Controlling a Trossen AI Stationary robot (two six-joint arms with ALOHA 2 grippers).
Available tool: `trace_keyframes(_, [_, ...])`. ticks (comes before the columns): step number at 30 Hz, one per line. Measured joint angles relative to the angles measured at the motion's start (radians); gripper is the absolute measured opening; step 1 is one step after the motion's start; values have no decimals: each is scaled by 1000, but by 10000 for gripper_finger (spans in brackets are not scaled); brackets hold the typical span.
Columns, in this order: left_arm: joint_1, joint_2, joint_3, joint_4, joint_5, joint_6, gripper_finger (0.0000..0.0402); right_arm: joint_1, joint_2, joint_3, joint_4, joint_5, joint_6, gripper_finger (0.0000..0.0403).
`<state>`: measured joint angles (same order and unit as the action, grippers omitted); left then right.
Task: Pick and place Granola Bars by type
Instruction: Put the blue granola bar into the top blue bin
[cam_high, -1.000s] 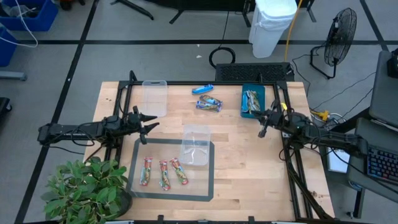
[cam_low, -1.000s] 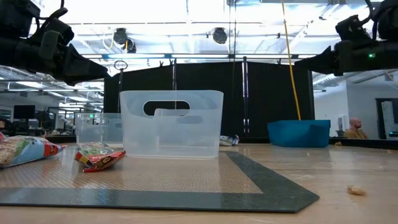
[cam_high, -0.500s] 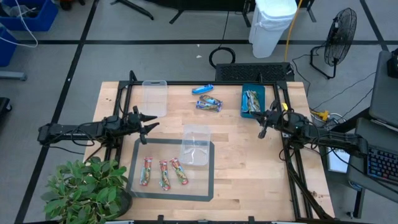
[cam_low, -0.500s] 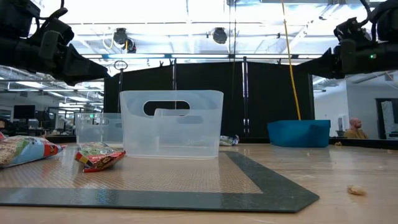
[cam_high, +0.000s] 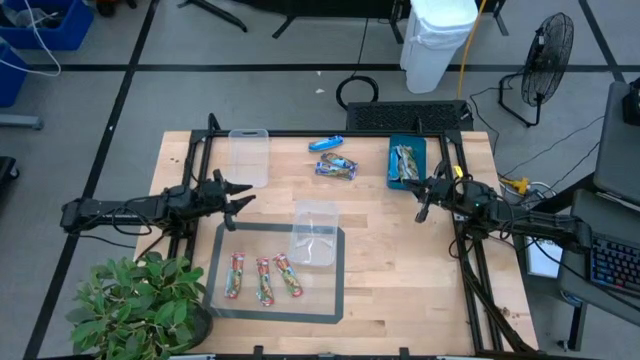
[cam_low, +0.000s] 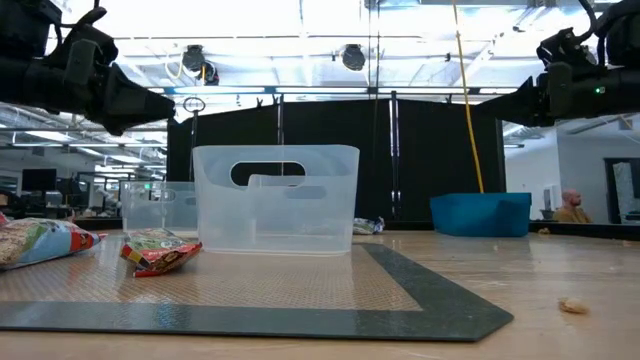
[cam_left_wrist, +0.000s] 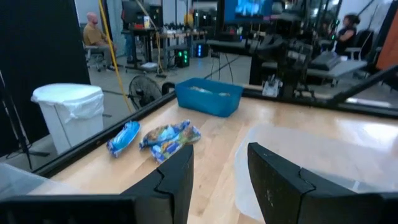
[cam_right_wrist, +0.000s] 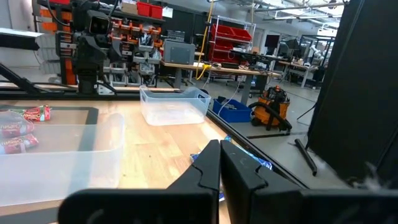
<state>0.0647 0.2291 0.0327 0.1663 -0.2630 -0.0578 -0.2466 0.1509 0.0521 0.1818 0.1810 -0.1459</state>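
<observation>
Three red-and-green granola bars (cam_high: 263, 277) lie side by side on the grey mat (cam_high: 222, 300) near the table's front. A bright blue bar (cam_high: 325, 143) and two overlapping blue-and-tan bars (cam_high: 336, 167) lie on the wood at the far middle. More bars lie in the teal tray (cam_high: 421, 146) at the far right. My left gripper (cam_high: 238, 202) hovers open at the table's left, level and above the wood. At the right my right gripper (cam_high: 421, 209) hovers shut, just in front of the tray. Neither holds anything.
One clear tub (cam_high: 249, 156) stands at the far left. Another clear tub (cam_high: 316, 232) stands on the mat's far right corner. A potted plant (cam_high: 135, 305) overhangs the near left corner. Black frame rails (cam_high: 470, 290) run along both side edges. Bare wood lies between the grippers.
</observation>
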Motion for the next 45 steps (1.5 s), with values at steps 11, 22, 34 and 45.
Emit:
trace_keyframes(11, [0, 0, 0, 39, -25, -37, 157, 0, 0, 0, 0, 0, 0, 2])
trace_keyframes(22, [64, 98, 177, 20, -138, -95, 157, 0, 0, 0, 0, 0, 0, 4])
trace_keyframes(34, [312, 915, 819, -258, -100, 77, 157, 0, 0, 0, 0, 0, 2, 4])
trace_keyframes(45, [482, 1486, 1223, -429, 144, 118, 157, 0, 0, 0, 0, 0, 3, 4])
